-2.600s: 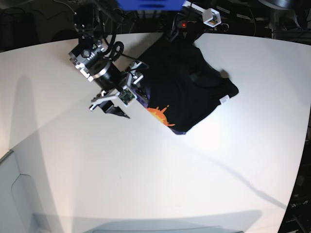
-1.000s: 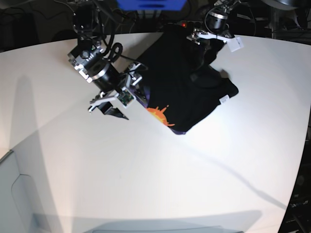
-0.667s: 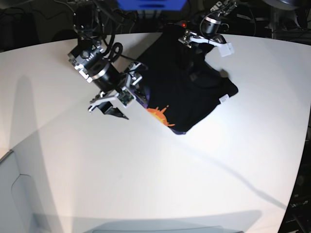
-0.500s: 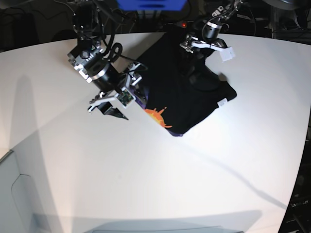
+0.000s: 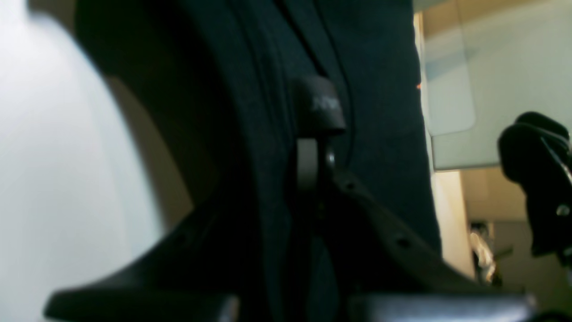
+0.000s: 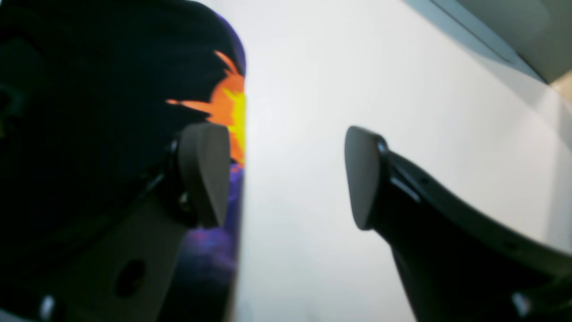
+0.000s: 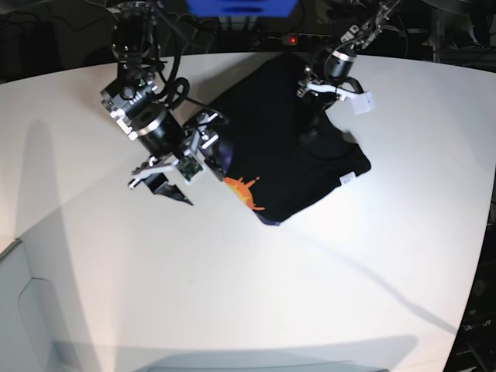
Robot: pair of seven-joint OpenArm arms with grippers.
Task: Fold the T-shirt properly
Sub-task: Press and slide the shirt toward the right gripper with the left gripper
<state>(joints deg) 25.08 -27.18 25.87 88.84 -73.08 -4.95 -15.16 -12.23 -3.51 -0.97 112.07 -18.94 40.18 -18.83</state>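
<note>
The black T-shirt (image 7: 291, 143) lies bunched at the back middle of the white table. Its orange-and-purple graphic (image 7: 243, 192) faces the near-left edge, and its small white tag (image 7: 348, 180) is at the right. My left gripper (image 7: 319, 87) is shut on a fold of the shirt's far part; in the left wrist view the gripper (image 5: 315, 114) is pinched in black cloth (image 5: 380, 112). My right gripper (image 7: 194, 175) is open and empty at the shirt's left edge. In the right wrist view this gripper (image 6: 281, 174) has one finger beside the graphic (image 6: 230, 112) and the other over bare table.
The white table (image 7: 256, 287) extends wide in front of the shirt. A blue box (image 7: 240, 6) and cables sit behind the table's back edge. A grey bin (image 7: 23, 310) stands at the near left corner.
My left gripper came down from the back onto the shirt's far part and shut on it. The shirt has shifted left and nearer. My right arm shifted slightly left.
</note>
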